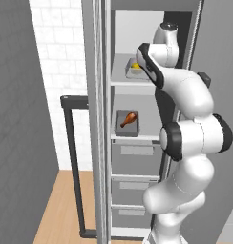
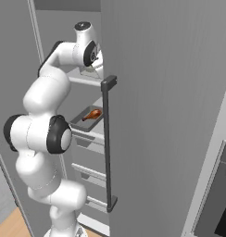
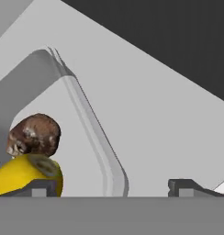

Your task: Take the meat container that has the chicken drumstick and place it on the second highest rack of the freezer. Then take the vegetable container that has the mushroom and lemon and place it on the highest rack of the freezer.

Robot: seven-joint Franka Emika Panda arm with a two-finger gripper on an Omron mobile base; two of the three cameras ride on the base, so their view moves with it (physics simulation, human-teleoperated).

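The freezer point(image 1: 137, 157) stands open, its door swung wide with the long dark bar handle point(image 1: 73, 162) on it. Inside, the meat container point(image 1: 127, 123) with the chicken drumstick point(image 1: 129, 118) sits on the second highest rack point(image 1: 137, 137), toward that shelf's front edge. Above it, the vegetable container point(image 1: 134, 69) rests on the highest rack point(image 1: 130, 83), near the shelf's front, with the arm reaching in over it.

In the hand view the pincer point(image 3: 111, 187) has its tips spread wide apart, one on each side of the container's rim point(image 3: 93, 133), clamped on nothing. The lemon point(image 3: 26, 174) and the mushroom point(image 3: 35, 136) lie together inside the tray, the lemon close against one tip.

Both containers look placed, so the step in hand seems to be the release and retreat. To do it well, I would keep the tips wide and draw the hand straight back along its approach line, away from the rim, so neither tip catches the wall and drags the tray toward the shelf edge. The elbow should stay inside the door opening, away from the frame. Whether the tray sits fully flat cannot be told from here.
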